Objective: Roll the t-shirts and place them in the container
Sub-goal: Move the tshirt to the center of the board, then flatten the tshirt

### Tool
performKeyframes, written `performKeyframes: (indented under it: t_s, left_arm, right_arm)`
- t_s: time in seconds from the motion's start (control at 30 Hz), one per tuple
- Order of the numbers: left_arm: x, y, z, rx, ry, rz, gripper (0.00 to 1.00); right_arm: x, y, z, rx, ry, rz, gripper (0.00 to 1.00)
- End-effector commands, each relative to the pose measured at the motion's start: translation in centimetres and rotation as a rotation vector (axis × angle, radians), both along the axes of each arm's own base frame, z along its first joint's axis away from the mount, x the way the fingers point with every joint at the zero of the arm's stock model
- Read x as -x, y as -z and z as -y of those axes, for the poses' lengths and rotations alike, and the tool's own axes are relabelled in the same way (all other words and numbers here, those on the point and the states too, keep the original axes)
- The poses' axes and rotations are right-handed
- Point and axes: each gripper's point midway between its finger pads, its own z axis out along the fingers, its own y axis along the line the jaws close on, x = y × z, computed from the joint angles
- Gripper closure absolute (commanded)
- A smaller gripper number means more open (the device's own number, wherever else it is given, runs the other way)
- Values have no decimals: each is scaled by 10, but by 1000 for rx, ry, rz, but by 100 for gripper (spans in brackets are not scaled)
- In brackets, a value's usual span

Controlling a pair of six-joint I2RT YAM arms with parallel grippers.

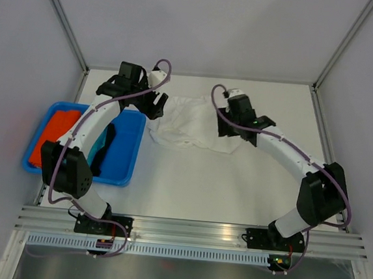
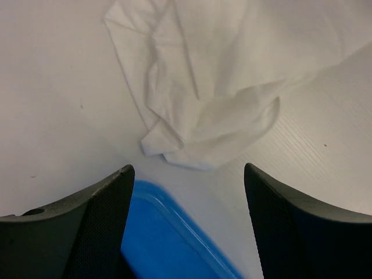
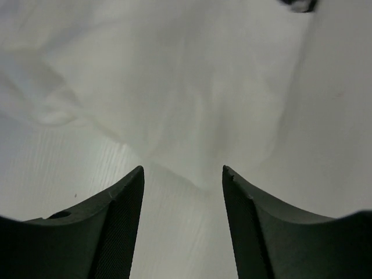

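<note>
The white t-shirt (image 1: pixel 191 123) lies crumpled toward the far middle of the table (image 1: pixel 222 182), between the two arms. The left gripper (image 1: pixel 155 104) hangs at the shirt's left edge with its fingers spread wide and nothing between them. In its wrist view, a folded corner of the shirt (image 2: pixel 215 99) ends just short of the blue tray (image 2: pixel 168 232), with a strip of bare table between. The right gripper (image 1: pixel 230 127) sits over the shirt's right edge, also spread and holding nothing, and the hem shows just ahead of its fingertips (image 3: pixel 131 192). The tray holds a red cloth (image 1: pixel 56 131) and a dark one (image 1: pixel 104 148). Bare tabletop runs from the shirt's near edge to the arm bases.
</note>
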Motion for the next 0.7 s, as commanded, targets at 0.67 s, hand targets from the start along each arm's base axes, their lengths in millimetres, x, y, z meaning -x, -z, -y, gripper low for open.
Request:
performKeyframes:
  t_s: [0.67]
  left_arm:
    - [-34, 19, -33, 24, -173, -72, 17]
  right_arm:
    - [11, 110, -54, 536, -177, -37, 58]
